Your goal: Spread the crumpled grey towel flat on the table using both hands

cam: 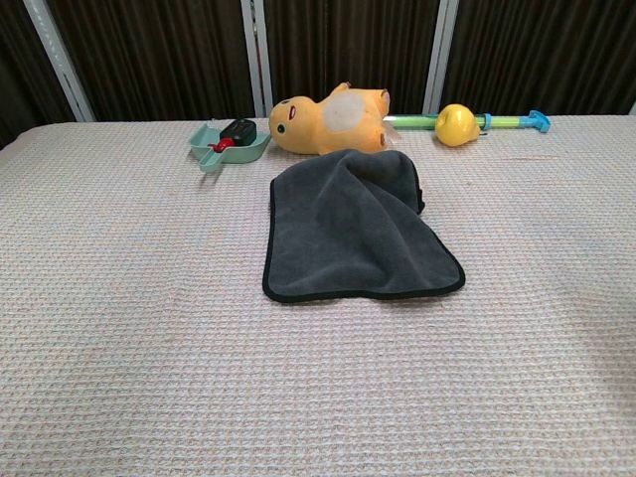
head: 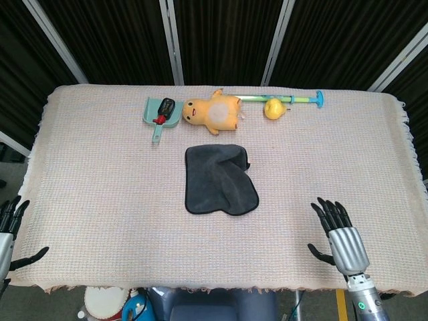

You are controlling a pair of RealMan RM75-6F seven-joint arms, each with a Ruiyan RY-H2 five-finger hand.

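The grey towel (head: pixel 219 179) lies in the middle of the table, its far right corner folded over and rumpled; the chest view shows the grey towel (cam: pixel 353 229) with a dark hem along its near edge. My right hand (head: pixel 340 234) hovers over the table's near right part, fingers spread, empty, well to the right of the towel. My left hand (head: pixel 8 231) hangs at the near left corner, mostly off the table edge, fingers apart and holding nothing. Neither hand appears in the chest view.
Along the far side lie a teal dustpan (head: pixel 159 114) with a small black and red brush, an orange plush toy (head: pixel 212 112), a yellow ball (head: pixel 272 108) and a green and blue stick (head: pixel 294 99). A woven beige cloth (head: pixel 100 180) covers the table.
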